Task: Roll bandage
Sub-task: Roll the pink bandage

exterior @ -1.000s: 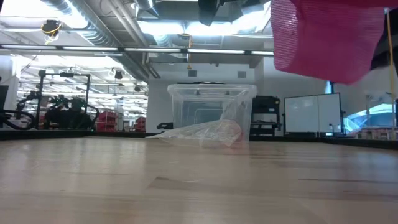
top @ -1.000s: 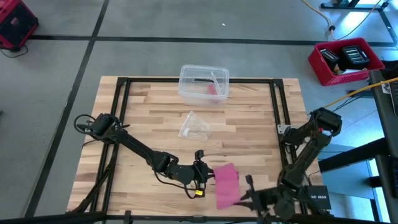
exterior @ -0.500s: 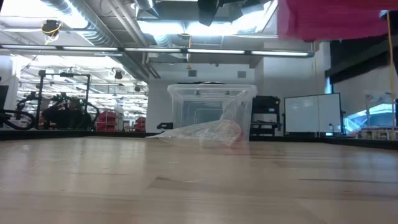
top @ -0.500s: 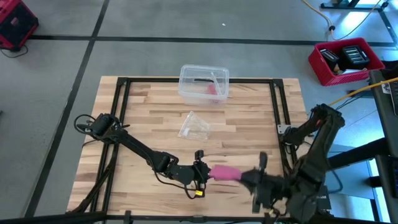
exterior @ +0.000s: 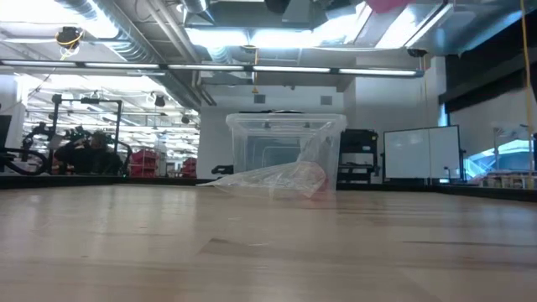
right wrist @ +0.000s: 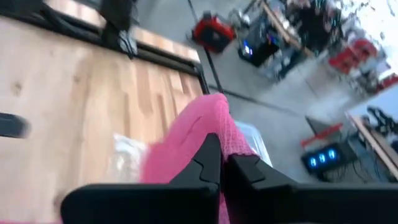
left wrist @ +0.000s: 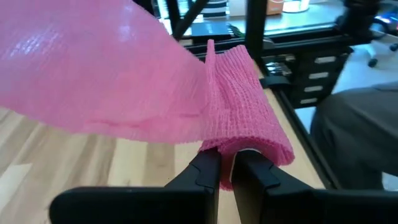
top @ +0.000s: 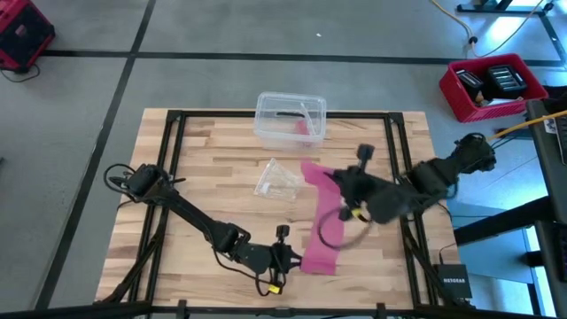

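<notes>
A: Overhead view, items?
B: One wooden table (top: pixel 213 168) with a black frame. One pink bandage (top: pixel 321 221), stretched as a long band above the front right part of the table, running from near the front edge up toward the middle. Left gripper (top: pixel 292 259) at the band's near end, low and close to the front edge. Right gripper (top: pixel 335 183) at the far end, raised over the table's centre right. One clear plastic box (top: pixel 291 119) at the back edge, something pink inside. One clear wrapper (top: pixel 277 180) lying between the box and the band, apart from both.

A: Table-level view?
B: The box (exterior: pixel 285 149) stands at the far side with the wrapper (exterior: pixel 273 179) crumpled in front of it. Only a sliver of the bandage (exterior: pixel 388 4) shows at the top edge. Neither gripper can be made out here. A person sits in the room far behind.

A: Left wrist view?
B: The left gripper (left wrist: pixel 227 163) has its fingers (left wrist: pixel 206 169) pressed nearly together, pinching the ribbed end of the bandage (left wrist: pixel 239 106); the rest of the band fans out wide, off the table.

A: Right wrist view?
B: The right gripper (right wrist: pixel 221 158) has its fingers (right wrist: pixel 208 163) pressed together on the other end of the bandage (right wrist: pixel 196 140), which bunches up just past the tips. Table boards and the wrapper (right wrist: pixel 127 155) lie below, blurred.
</notes>
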